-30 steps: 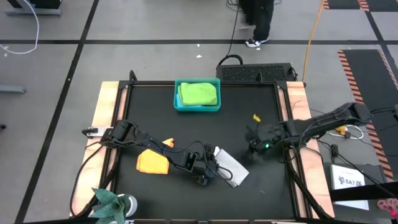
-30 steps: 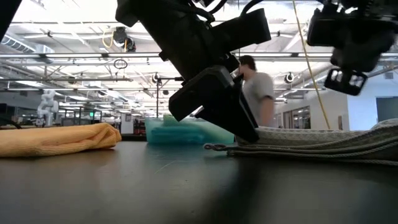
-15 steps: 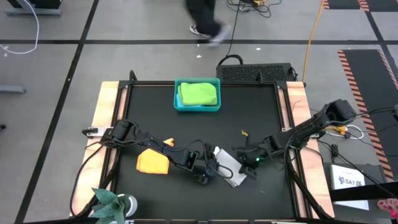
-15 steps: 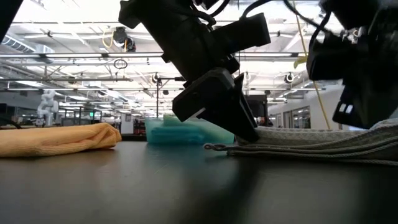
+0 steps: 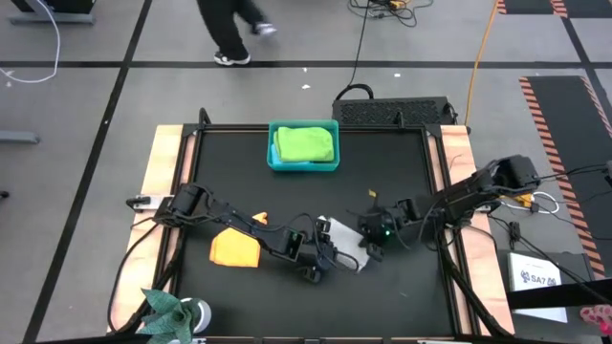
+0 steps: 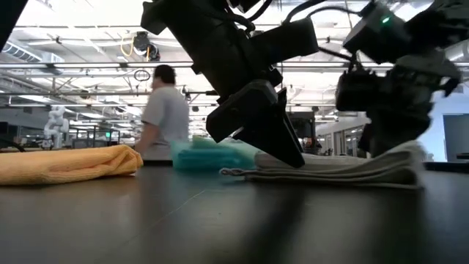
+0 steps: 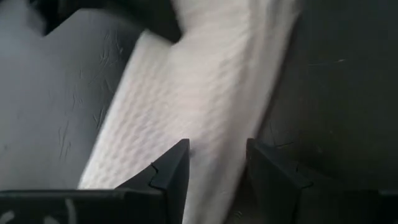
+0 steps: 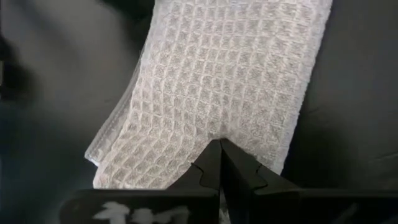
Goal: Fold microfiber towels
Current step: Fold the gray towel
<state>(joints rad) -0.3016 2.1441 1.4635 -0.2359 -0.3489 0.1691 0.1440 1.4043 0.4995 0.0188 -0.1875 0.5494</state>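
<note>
A light grey waffle-weave towel (image 5: 337, 230) lies folded in several layers on the black table, near its front middle; the low view (image 6: 344, 165) shows it from the side. My left gripper (image 5: 320, 256) stands open over the towel's left end, one finger on either side of a strip of cloth (image 7: 186, 93). From the right, my right gripper (image 5: 373, 235) is shut at the towel's right end (image 8: 230, 74). The orange-yellow towel (image 5: 234, 248) lies bunched at the near left. The lime green towel (image 5: 306, 143) rests in the teal bin. My left gripper reaches slanting down from the table's left, and its open fingers are at the towel's left end (image 6: 311, 158). The cloth passes between the spread fingers in the left wrist view. Most of the towel lies flat on the table. My right gripper comes slanting down from the table's right, and its shut fingertips (image 8: 221, 163) meet the towel's right end (image 8: 214, 127). Whether any cloth is caught between them, I cannot tell. That end (image 6: 407, 150) stands slightly raised; the remainder lies on the table.
The teal bin (image 5: 273, 158) stands at the far middle of the table. A small plant (image 5: 167, 311) sits at the near left corner. A person (image 5: 234, 29) walks on the floor beyond the far edge. Bare black table lies between the bin and the grippers.
My right gripper has come down and toward the table's left onto the grey towel's right end. That end has moved left and risen a little, so the towel is shorter, while its left end stays under my left gripper. The person has walked left.
</note>
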